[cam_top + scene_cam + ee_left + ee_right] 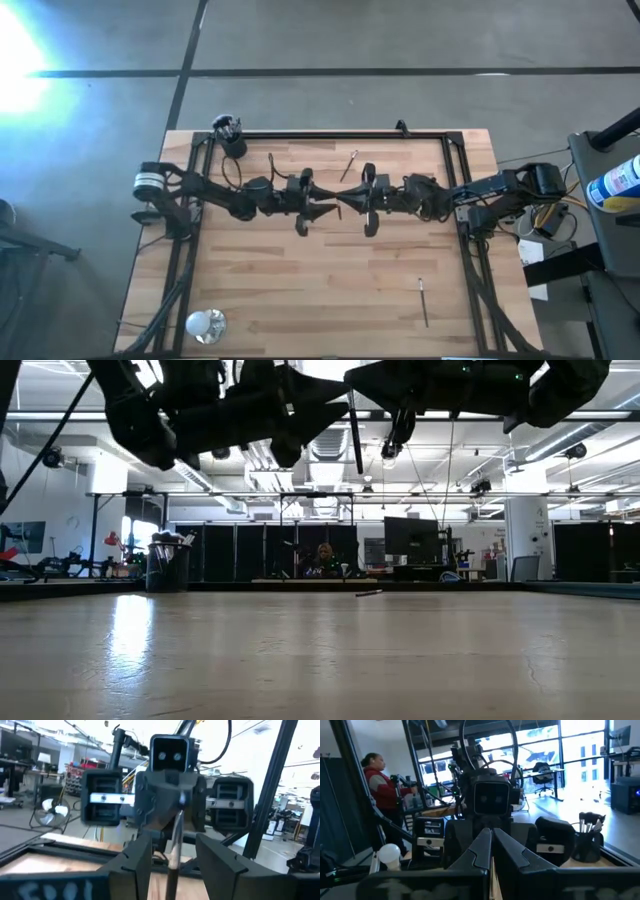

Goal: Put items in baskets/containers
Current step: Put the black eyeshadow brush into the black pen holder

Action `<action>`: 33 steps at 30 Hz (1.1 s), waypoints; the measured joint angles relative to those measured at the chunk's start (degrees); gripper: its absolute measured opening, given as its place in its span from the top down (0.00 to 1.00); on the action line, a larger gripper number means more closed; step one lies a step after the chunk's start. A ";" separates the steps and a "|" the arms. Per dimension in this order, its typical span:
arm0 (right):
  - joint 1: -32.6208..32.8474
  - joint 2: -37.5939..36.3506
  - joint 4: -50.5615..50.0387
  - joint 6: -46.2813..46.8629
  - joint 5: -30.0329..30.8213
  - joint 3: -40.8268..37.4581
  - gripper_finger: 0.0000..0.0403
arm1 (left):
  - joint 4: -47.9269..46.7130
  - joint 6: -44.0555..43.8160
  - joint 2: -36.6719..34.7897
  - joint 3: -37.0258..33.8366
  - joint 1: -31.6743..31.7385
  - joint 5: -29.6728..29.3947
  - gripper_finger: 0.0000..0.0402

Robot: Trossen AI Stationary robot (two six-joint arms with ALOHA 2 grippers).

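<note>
My two grippers meet tip to tip above the middle of the table. My right gripper (350, 199) (491, 837) is shut on a thin dark makeup brush (354, 438), which hangs high above the table. My left gripper (326, 206) (172, 847) is open, one finger on either side of the brush (174, 845), touching nothing. The black cup (233, 143) (168, 567) stands upright at the table's far left with several brushes in it. One brush (349, 165) (368, 593) lies flat at the far middle. Another (423, 301) lies at the near right. My right gripper pinches the brush between its two shut fingers, at its upper part (180, 812). The fingers come level from the table's right and lie across the brush. The brush hangs nearly upright below them, its lower end (358, 468) clear of the table.
A shiny whitish round object (205, 323) sits at the near left corner. A black frame (330, 134) runs along the table's far and side edges. Bare wood (300, 290) lies under and in front of the grippers. A person in red (376, 782) stands off the table's near left corner.
</note>
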 joint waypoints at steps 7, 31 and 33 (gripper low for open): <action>0.00 -0.04 1.12 -1.08 -1.31 0.02 0.98 | -7.56 0.22 0.10 3.58 0.09 0.99 0.64; -0.04 -2.90 0.48 -3.16 -0.66 -1.21 0.75 | -11.12 4.37 -10.31 -3.82 7.01 -2.70 0.96; -0.04 -3.71 0.47 -3.79 -0.66 -1.81 0.74 | -13.92 5.20 -12.55 -5.48 10.29 -4.84 0.96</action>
